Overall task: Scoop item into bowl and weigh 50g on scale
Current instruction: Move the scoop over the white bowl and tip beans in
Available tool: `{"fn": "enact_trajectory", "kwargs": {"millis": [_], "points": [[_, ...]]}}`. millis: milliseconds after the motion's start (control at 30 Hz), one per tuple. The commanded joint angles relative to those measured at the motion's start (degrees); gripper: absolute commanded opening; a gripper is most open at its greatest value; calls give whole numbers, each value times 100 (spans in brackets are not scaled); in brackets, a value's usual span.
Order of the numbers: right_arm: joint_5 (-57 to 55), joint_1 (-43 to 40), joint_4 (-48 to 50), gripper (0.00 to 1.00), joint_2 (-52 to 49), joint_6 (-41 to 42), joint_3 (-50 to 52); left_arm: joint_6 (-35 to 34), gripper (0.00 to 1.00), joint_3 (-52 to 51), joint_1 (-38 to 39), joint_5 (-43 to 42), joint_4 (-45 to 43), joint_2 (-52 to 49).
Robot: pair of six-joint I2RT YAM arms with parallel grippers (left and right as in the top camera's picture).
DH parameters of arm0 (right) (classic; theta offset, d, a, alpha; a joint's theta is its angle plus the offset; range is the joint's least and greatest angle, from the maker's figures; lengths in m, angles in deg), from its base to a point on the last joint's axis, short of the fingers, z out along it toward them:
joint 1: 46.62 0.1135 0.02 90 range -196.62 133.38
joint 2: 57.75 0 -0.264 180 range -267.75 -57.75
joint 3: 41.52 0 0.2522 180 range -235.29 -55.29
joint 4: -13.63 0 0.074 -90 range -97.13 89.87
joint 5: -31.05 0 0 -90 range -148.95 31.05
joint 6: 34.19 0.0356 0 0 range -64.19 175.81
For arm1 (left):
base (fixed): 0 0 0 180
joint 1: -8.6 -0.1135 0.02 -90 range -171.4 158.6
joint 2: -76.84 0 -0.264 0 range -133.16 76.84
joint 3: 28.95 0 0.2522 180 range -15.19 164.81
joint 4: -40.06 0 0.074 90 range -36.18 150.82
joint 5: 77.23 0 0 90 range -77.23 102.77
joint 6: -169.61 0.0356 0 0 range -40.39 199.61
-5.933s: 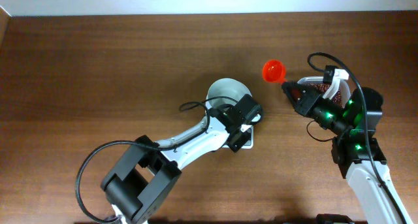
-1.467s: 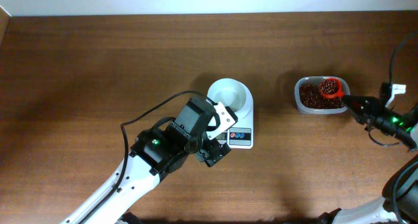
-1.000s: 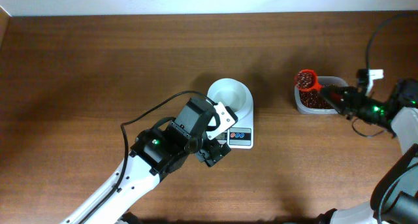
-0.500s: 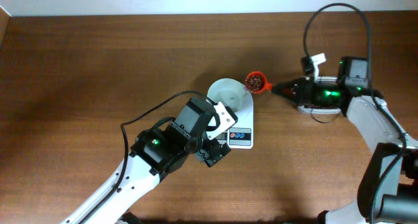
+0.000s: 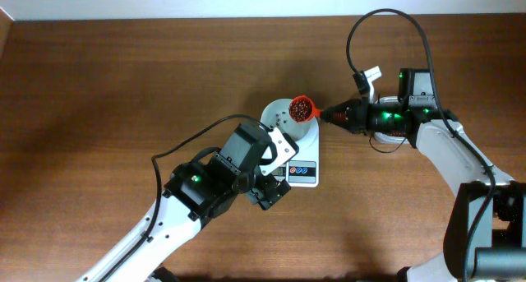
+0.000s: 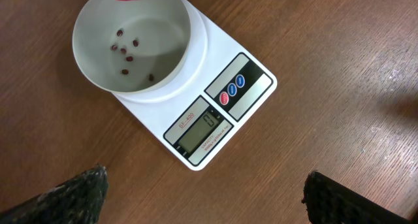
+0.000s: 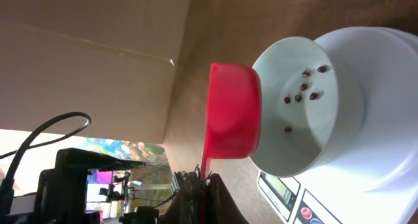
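Note:
The white bowl (image 5: 288, 126) stands on the white scale (image 5: 304, 173) and holds a few loose beans (image 6: 127, 53). A red scoop (image 5: 302, 108) heaped with dark red beans hangs over the bowl's far right rim. My right gripper (image 5: 333, 115) is shut on its handle. In the right wrist view the scoop (image 7: 234, 113) shows its underside beside the bowl (image 7: 339, 67). My left gripper (image 6: 206, 201) hovers open over the table just in front of the scale's display (image 6: 204, 128), with nothing between its fingers (image 6: 72, 198).
The right arm (image 5: 444, 146) stretches in from the right, and it covers the spot where the bean tub stood. Its black cable (image 5: 386, 19) loops toward the table's far edge. The left arm (image 5: 197, 191) lies diagonally across the near left of the wooden table (image 5: 123, 85).
The right arm lifted the scoop full of beans from the tub and carried it left to the bowl's rim. The left arm has risen and opened its gripper.

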Motion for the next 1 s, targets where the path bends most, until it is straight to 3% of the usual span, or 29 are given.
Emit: {"fn": "enact_trajectory", "kwargs": {"millis": [0, 333, 533, 633, 967], "points": [[-168, 28, 57, 4, 129, -203, -24, -59, 99, -17, -31, -63, -4, 70], [-1276, 470, 59, 4, 129, -778, -24, -57, 99, -17, -31, -63, 4, 70], [-1547, 697, 76, 4, 129, -1965, -24, -57, 99, -17, -31, -63, 4, 70], [-1781, 726, 142, 4, 129, -2122, -24, -57, 99, -17, -31, -63, 4, 70], [-1784, 726, 208, 4, 129, -3735, -24, -57, 99, -17, -31, -63, 7, 70]]}}
